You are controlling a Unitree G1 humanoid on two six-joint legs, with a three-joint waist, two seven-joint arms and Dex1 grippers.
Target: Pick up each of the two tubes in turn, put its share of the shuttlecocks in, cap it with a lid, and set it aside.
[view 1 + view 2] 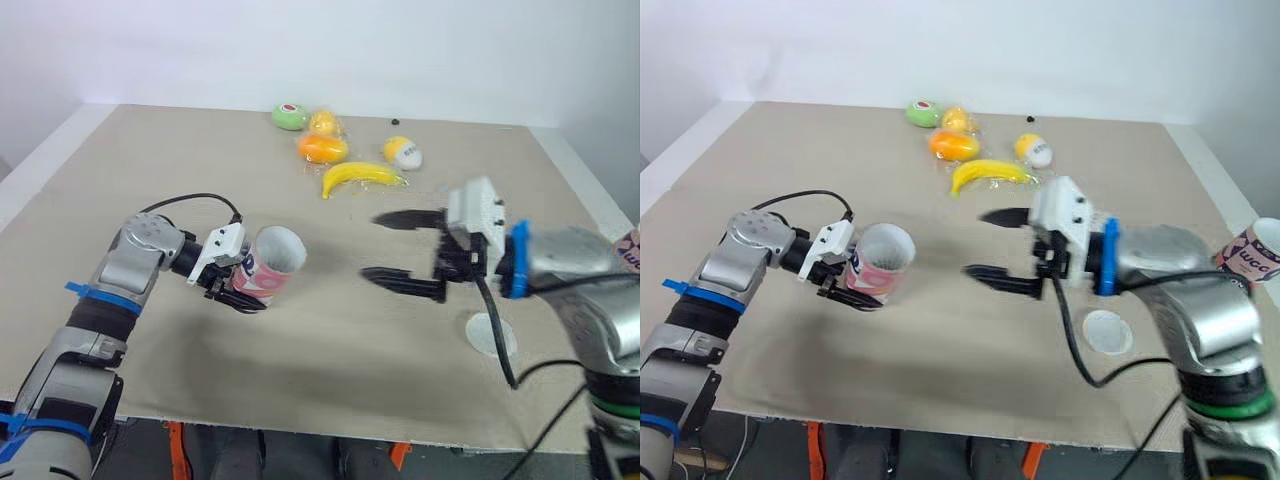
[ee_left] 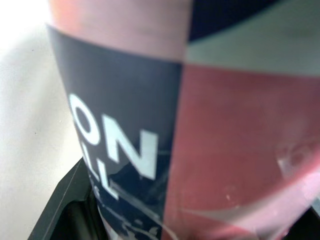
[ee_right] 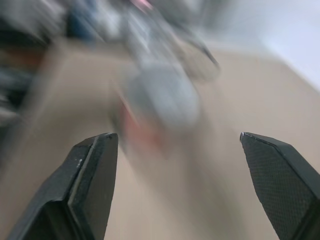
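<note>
Farthest back on the cloth-covered table (image 1: 150,180) lies a cluster of toy foods: a green ball (image 1: 290,117), a yellow fruit (image 1: 325,123), an orange fruit (image 1: 322,149), a banana (image 1: 358,177) and a yellow-and-white egg (image 1: 403,152), five in all, with a small dark speck (image 1: 395,122) beside them. All sit well apart from both arms, and none lies between the grippers.

Two tubes are visible. The left gripper (image 1: 238,292) is clamped on the first tube (image 1: 272,262), pink and navy with white lettering, held tilted above the cloth with its open mouth turned up and toward the right arm. The second tube (image 1: 1252,252) shows by the table's right edge, behind the right arm; what it rests on cannot be told. One white lid (image 1: 1107,331) lies flat on the cloth beneath the right forearm, near the front edge.

The right gripper (image 1: 372,246) hangs over mid-table with its fingers spread wide and nothing between them, pointing toward the held tube. Bare cloth separates the two grippers, and the left and front parts of the table are open.
</note>
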